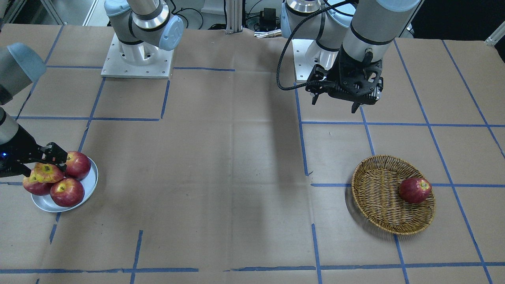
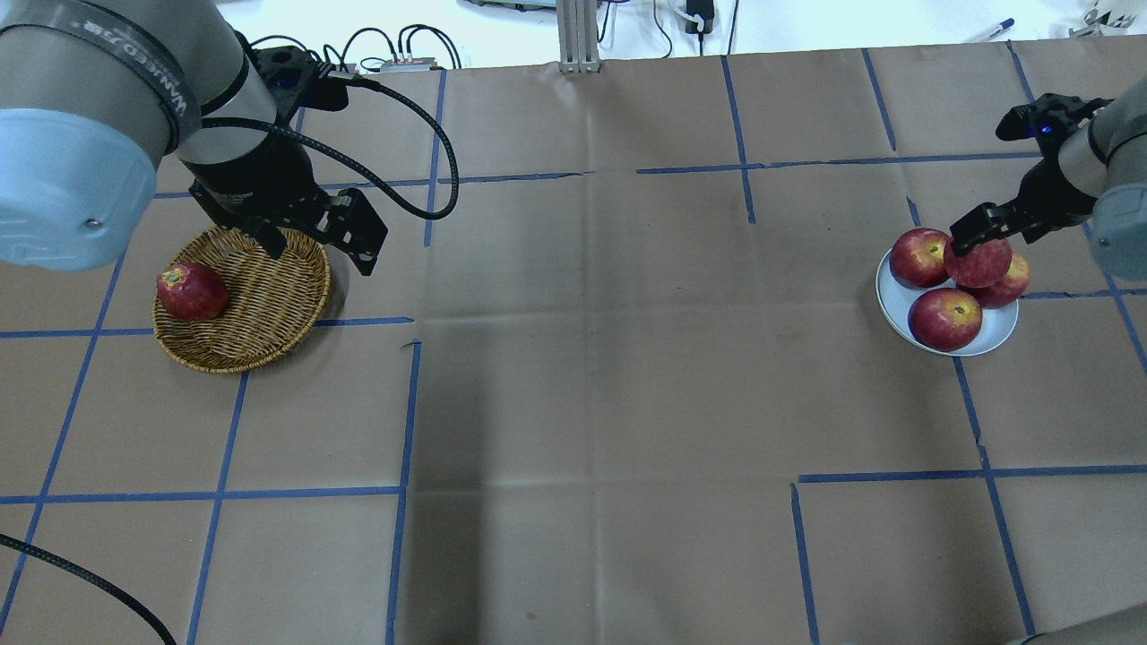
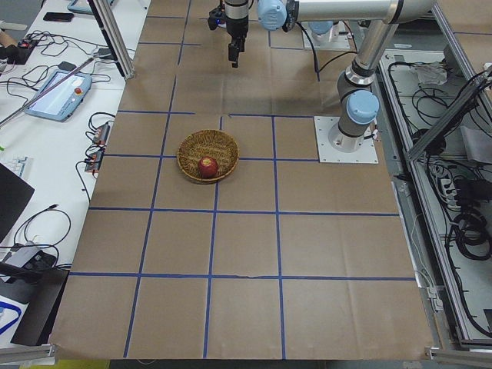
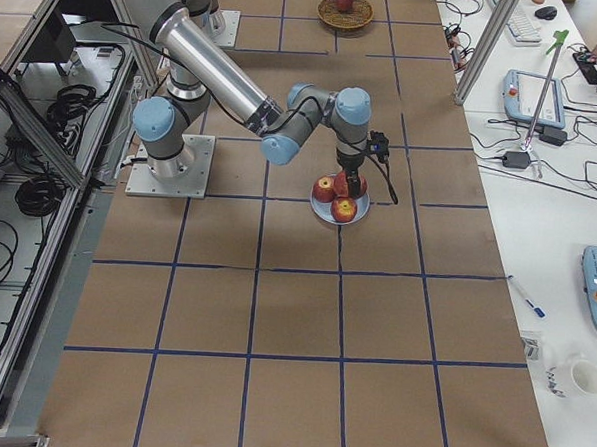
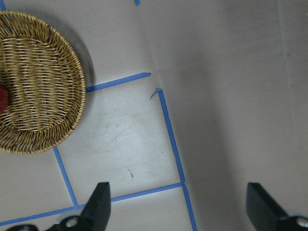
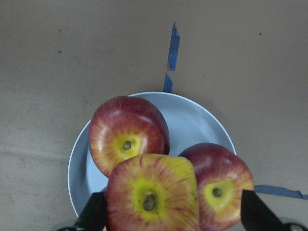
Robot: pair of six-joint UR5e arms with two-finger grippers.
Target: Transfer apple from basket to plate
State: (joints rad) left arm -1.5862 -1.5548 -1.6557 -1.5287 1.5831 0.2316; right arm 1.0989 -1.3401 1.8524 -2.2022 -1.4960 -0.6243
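Note:
The yellow-streaked apple (image 6: 151,195) rests on top of three dark red apples on the silvery plate (image 6: 197,120), at the table's right end in the overhead view (image 2: 981,262). My right gripper (image 6: 173,214) stands open around it, one finger close beside it and the other well apart. The wicker basket (image 2: 269,305) sits at the left end and holds one dark red apple (image 2: 191,291). My left gripper (image 5: 175,202) hangs open and empty above the table beside the basket (image 5: 38,82).
Brown paper with blue tape lines covers the table (image 2: 582,358). The two arm bases (image 1: 138,59) stand at the robot's edge. Desks with cables and teach pendants (image 4: 530,95) line the far side.

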